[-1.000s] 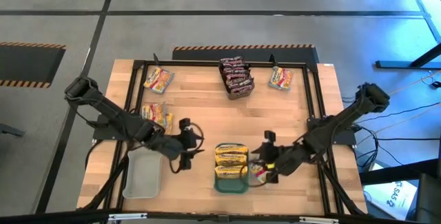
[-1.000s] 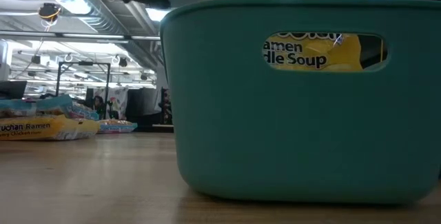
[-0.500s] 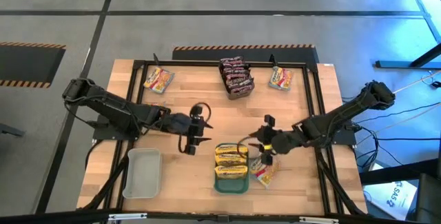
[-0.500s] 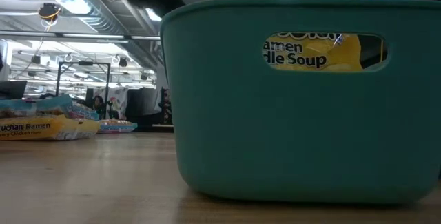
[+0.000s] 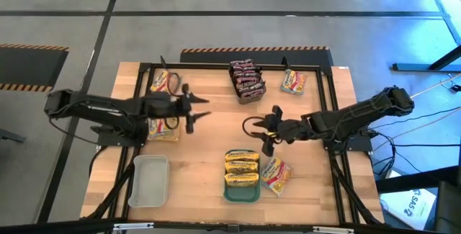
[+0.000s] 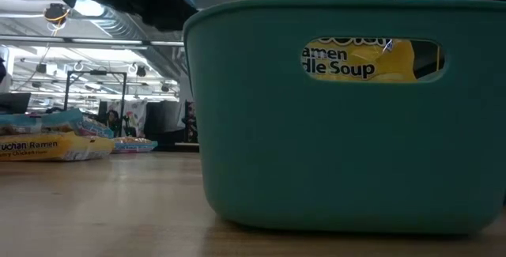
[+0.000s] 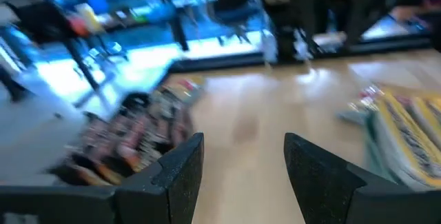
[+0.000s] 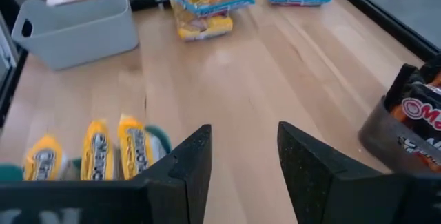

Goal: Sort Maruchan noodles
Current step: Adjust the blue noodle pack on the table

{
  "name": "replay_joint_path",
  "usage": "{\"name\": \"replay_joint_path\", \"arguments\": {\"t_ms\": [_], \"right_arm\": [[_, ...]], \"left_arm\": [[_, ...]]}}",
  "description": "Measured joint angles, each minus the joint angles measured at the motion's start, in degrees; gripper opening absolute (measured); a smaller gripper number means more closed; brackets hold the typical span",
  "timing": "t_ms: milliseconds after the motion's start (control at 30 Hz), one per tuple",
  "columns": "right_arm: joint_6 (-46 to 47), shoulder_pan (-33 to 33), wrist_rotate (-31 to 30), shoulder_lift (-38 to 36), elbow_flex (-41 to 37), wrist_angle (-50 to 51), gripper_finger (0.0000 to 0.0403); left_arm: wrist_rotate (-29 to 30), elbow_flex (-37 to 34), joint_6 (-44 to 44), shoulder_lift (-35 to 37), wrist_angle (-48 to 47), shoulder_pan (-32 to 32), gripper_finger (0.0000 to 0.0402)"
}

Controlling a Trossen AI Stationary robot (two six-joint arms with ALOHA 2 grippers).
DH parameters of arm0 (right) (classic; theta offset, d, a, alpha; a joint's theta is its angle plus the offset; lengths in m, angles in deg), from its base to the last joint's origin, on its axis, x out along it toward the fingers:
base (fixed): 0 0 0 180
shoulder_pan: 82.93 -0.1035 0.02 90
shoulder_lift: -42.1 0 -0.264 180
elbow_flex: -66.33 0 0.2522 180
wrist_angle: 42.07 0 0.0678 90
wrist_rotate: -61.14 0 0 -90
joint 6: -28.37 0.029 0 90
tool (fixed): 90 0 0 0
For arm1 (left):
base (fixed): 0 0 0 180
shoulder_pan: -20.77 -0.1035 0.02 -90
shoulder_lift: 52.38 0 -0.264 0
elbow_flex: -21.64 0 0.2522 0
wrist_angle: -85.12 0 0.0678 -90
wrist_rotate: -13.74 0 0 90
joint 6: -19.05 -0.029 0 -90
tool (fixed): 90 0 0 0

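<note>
Wooden table (image 5: 216,129): left gripper (image 5: 193,109) and right gripper (image 5: 263,131) both parted, empty, mid-table; yellow packets (image 5: 241,163) in teal bin (image 5: 241,195), loose packet (image 5: 276,176) beside it; risk—converging arms could collide.

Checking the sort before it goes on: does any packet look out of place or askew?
One does: a loose packet lies tilted on the table against the outside of the teal tray, which holds yellow packets in a neat row. It sits in no tray. Both grippers, left and right, are open and hold nothing.
</note>
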Motion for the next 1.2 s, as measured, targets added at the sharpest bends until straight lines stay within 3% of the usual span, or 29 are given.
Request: {"name": "replay_joint_path", "arguments": {"t_ms": [267, 433, 567, 733, 867, 967, 1133, 1200], "right_arm": [[1.1, 0.8, 0.8, 0.0, 0.0, -1.0, 0.0147], [-0.6, 0.8, 0.9, 0.0, 0.0, -0.6, 0.0147], [-4.4, 0.8, -0.8, 0.0, 0.0, -0.6, 0.0147], [-9.4, 1.2, -4.6, 0.0, 0.0, -0.6, 0.0147], [-12.8, 3.6, -3.3, 0.0, 0.0, -0.1, 0.0147], [-16.1, 7.1, 1.4, 0.0, 0.0, 1.1, 0.0147], [-22.9, 14.2, 6.8, 0.0, -0.4, 2.2, 0.0147], [-24.3, 16.7, 8.2, 0.0, -0.4, 2.3, 0.0147]], "left_arm": [[0.0, -3.5, 4.1, 9.8, -0.3, -7.2, 0.0196], [-1.6, -3.6, 15.0, 12.3, -5.9, -7.4, 0.0196], [-4.9, -3.5, 19.9, 13.2, -14.0, -6.8, 0.0196], [-4.7, -1.2, 25.8, 13.1, -32.8, -5.8, 0.0195], [-1.4, 3.5, 29.1, 12.0, -45.8, -6.0, 0.0195], [-2.7, 8.1, 29.9, 8.9, -55.3, -7.1, 0.0195], [-4.2, 15.0, 28.6, -1.2, -65.8, -8.1, 0.0195], [-7.4, 16.9, 27.7, -5.9, -70.1, -7.9, 0.0195]]}}
